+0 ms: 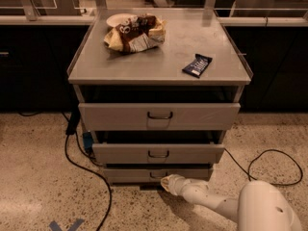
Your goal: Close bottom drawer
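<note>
The grey metal cabinet (159,64) has three drawers, all pulled out a little. The bottom drawer (130,174) is the lowest and shortest front, with a small dark loop handle (156,175) just above the floor. My white arm (216,205) reaches in from the lower right along the floor. The gripper (166,182) sits at the drawer's front, right below the handle and against it.
A snack bag with a plate (134,31) and a dark blue bar (197,65) lie on the cabinet top. Black cables (79,160) run over the speckled floor on the left, another cable (267,165) on the right. Dark counters stand behind.
</note>
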`<state>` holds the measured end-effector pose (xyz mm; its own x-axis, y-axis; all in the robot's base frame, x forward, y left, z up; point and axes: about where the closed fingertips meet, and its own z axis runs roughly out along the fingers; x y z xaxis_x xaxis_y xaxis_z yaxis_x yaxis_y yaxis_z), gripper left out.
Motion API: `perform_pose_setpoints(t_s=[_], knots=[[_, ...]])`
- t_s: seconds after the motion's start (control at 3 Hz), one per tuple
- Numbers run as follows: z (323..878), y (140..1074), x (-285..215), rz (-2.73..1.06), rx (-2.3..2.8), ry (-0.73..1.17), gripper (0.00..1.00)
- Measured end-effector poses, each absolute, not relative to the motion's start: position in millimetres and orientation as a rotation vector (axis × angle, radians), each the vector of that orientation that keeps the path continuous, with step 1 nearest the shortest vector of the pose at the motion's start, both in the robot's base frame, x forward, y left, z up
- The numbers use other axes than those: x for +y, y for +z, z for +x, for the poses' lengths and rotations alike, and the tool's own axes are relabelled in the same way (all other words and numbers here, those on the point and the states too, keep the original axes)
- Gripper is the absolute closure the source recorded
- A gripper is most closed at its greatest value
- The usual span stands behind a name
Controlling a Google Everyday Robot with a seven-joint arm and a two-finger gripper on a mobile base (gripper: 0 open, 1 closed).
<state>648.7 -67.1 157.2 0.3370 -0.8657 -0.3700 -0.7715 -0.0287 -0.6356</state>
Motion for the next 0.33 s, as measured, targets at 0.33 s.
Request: perform_pose_setpoints(t_s=[0.33], knots=[[642.9, 186.3, -105.1, -1.782, 1.505, -0.159, 1.00]])
